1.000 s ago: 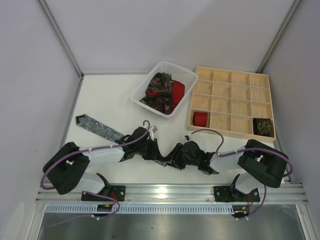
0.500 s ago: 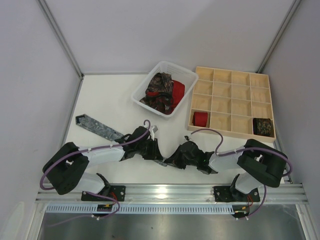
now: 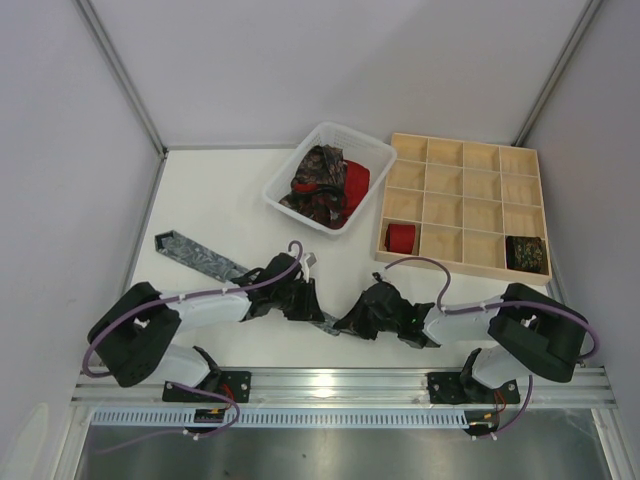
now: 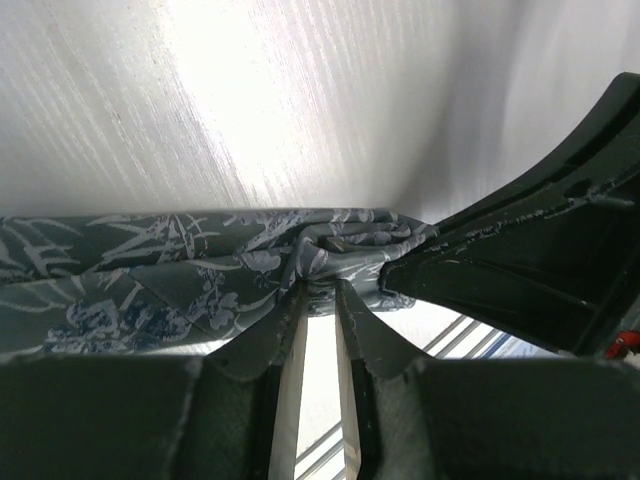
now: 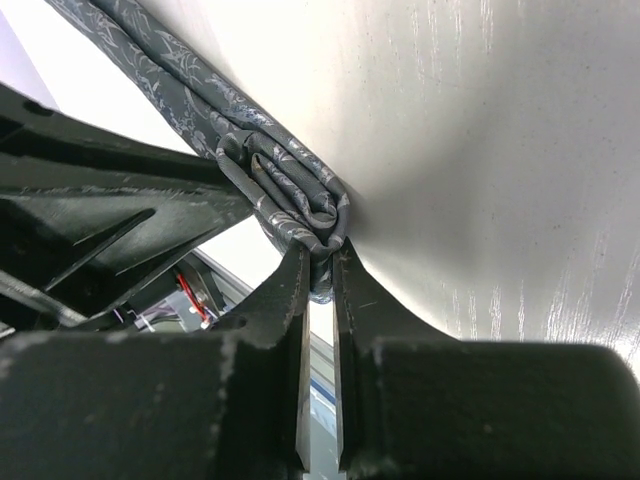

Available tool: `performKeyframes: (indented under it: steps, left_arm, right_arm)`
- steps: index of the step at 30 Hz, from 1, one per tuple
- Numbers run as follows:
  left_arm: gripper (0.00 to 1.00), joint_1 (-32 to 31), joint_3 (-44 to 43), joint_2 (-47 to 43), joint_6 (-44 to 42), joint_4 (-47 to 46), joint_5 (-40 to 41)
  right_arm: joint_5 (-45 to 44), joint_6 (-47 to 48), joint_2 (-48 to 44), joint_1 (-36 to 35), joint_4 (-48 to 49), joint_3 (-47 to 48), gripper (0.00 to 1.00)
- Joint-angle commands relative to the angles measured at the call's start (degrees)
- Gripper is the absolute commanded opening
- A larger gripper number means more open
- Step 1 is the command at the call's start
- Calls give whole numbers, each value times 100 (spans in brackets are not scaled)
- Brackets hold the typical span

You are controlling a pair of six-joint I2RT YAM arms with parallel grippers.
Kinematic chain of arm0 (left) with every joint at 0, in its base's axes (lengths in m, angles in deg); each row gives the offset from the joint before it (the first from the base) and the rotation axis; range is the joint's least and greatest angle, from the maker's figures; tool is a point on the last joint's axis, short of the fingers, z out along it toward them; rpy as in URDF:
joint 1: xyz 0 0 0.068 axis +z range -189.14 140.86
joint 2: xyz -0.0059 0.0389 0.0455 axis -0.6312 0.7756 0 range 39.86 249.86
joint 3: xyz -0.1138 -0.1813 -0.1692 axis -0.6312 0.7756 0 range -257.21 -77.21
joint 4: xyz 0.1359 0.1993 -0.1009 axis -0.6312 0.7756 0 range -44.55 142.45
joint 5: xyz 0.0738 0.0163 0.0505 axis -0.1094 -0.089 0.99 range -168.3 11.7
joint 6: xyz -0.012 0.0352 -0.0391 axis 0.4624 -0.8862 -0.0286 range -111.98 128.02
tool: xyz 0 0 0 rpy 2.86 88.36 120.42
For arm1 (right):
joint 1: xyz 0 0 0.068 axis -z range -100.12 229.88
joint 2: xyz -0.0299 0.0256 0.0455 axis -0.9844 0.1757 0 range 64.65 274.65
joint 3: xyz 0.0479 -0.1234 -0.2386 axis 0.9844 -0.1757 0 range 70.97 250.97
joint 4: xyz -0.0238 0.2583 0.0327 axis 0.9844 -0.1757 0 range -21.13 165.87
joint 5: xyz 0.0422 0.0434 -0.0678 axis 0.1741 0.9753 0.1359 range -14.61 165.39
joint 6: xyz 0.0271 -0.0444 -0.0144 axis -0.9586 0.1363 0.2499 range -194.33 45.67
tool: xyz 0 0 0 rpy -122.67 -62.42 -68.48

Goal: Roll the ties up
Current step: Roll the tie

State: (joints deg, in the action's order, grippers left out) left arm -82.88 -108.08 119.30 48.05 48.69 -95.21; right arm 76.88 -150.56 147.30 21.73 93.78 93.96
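Observation:
A grey patterned tie [image 3: 195, 252] lies on the white table, running from the left toward the two grippers. Its near end is wound into a small roll [image 5: 300, 205], which also shows in the left wrist view [image 4: 320, 250]. My left gripper [image 3: 312, 305] is shut on the roll from one side, its tips pinching the fabric [image 4: 318, 285]. My right gripper [image 3: 345, 320] is shut on the same roll from the other side [image 5: 320, 262]. In the top view the roll itself is hidden between the grippers. A red roll [image 3: 400, 237] and a dark paisley roll [image 3: 524, 252] sit in the wooden tray.
A white plastic basket [image 3: 290, 170] at the back holds a loose paisley tie [image 3: 318, 180] and a red tie [image 3: 355, 182]. The wooden grid tray [image 3: 470, 160] stands at the back right. A metal rail [image 3: 340, 385] runs along the near edge.
Both grippers have stayed about where they were with the roll; the tie's flat tail on the left lies much as before.

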Motion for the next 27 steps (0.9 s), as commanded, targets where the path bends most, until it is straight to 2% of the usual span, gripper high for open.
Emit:
performKeyframes:
  steps: [1,2,3,5,6,7,12,17,20,22,23,24,25,26,27]
  left_arm:
    - [22,33,-42,273,-101,-262,47]
    - [22,33,-59,317,-92,-280,38]
    - [22,33,-68,379,-92,-298,30]
    - [22,33,-103,388,-83,-298,30]
    - [22,33,-129,388,-83,-272,30]
    - [22,33,-156,379,-118,-237,47]
    - [22,42,-323,397,-215,-70,73]
    - [22,42,-384,476,-241,-26,21]
    - [22,42,-367,467,-241,-35,12]
    - [22,42,-384,467,-268,-17,-5]
    - [21,42,-402,459,-276,-8,-14]
    - [21,42,-428,441,-277,18,-6]
    - [20,42,-446,423,-311,36,-14]
    - [20,33,-463,371,-312,62,-23]
    - [20,33,-481,318,-320,106,-23]
  right_arm:
    - [219,301,128,-12,-288,74,10]
    - [254,327,154,-12,-288,92,14]
    - [255,362,155,-21,-297,92,25]
    - [193,424,137,-30,-314,57,33]
    - [184,442,128,-38,-323,40,41]
    - [167,451,128,-30,-280,-39,44]
    - [88,398,198,-12,238,-277,49]
    - [44,459,436,84,459,-233,50]
    - [35,530,611,190,459,-163,46]
    - [139,582,682,321,354,-101,37]
    - [201,591,682,365,327,-84,32]
    - [298,609,656,401,231,-66,21]
    - [516,635,603,488,169,-40,18]
    - [623,661,551,532,-23,-22,8]
    - [728,696,489,559,-207,13,3]
